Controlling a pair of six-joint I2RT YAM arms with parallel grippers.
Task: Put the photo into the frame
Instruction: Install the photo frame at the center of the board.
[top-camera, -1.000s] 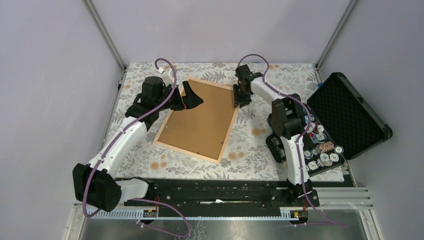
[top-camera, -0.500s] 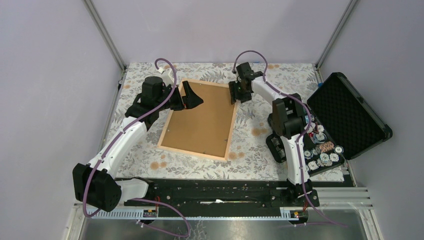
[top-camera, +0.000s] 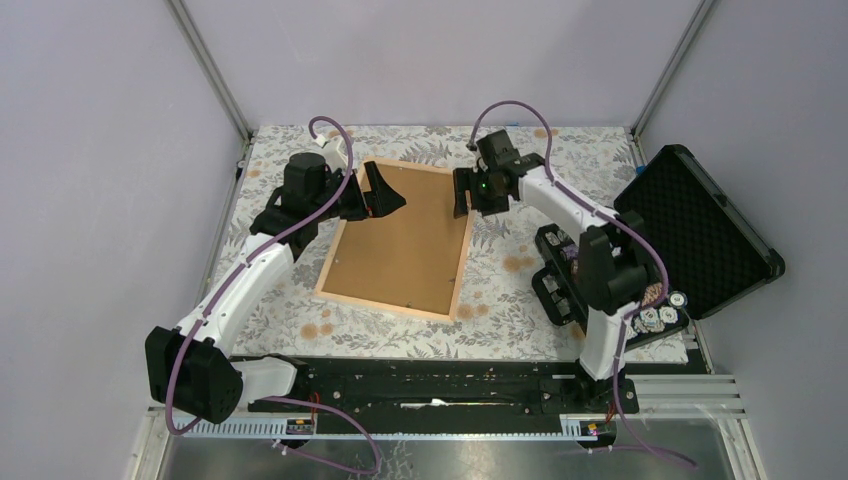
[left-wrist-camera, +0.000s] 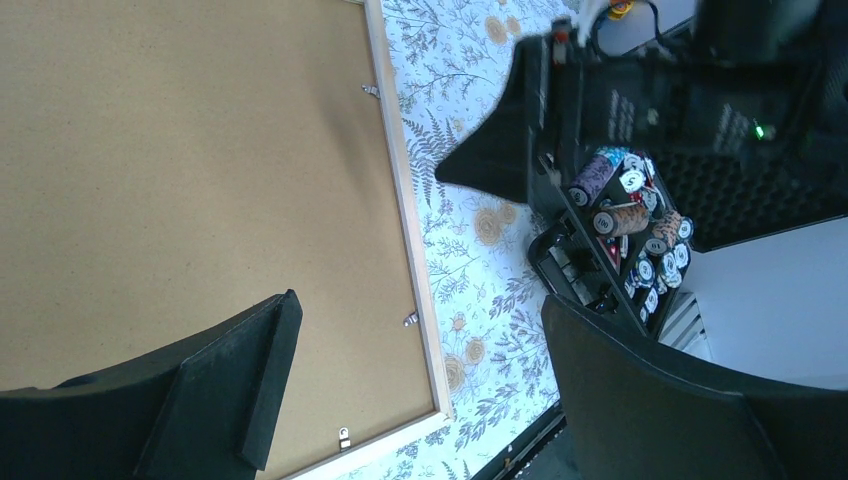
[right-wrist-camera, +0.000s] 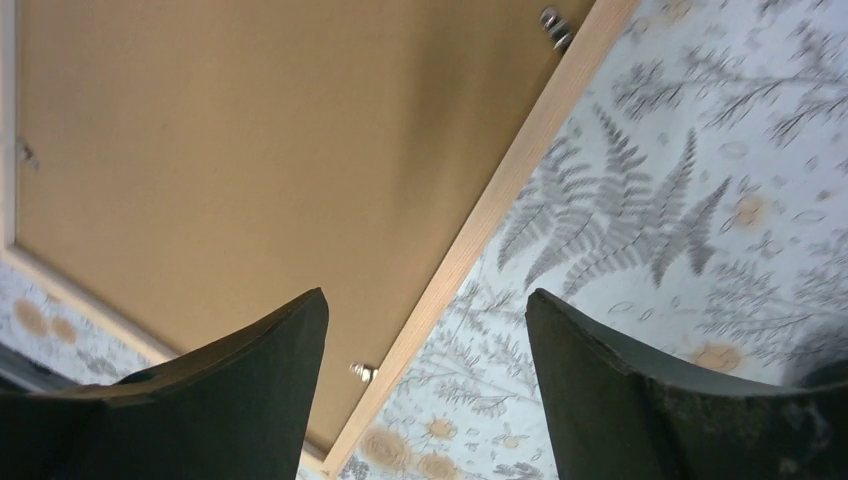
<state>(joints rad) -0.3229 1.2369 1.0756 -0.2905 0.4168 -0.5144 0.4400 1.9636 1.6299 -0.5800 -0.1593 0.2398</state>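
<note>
On the table (top-camera: 510, 290) the frame (top-camera: 385, 305) is laid flat, face down, the photo (top-camera: 405, 240) seated inside it (brown back up). The left gripper (top-camera: 388, 190) is held wide open over its far left corner; the right gripper (top-camera: 463, 195) is spread, empty, over the right rail.

Photo (top-camera: 400, 240), brown back up, flat within light-wood frame (top-camera: 385, 303)

We can read no text, label, brand or number anywhere here; the only lettering is a few lines of small white print on the right arm's black housing (left-wrist-camera: 640, 108), too blurred to decipher.
</note>
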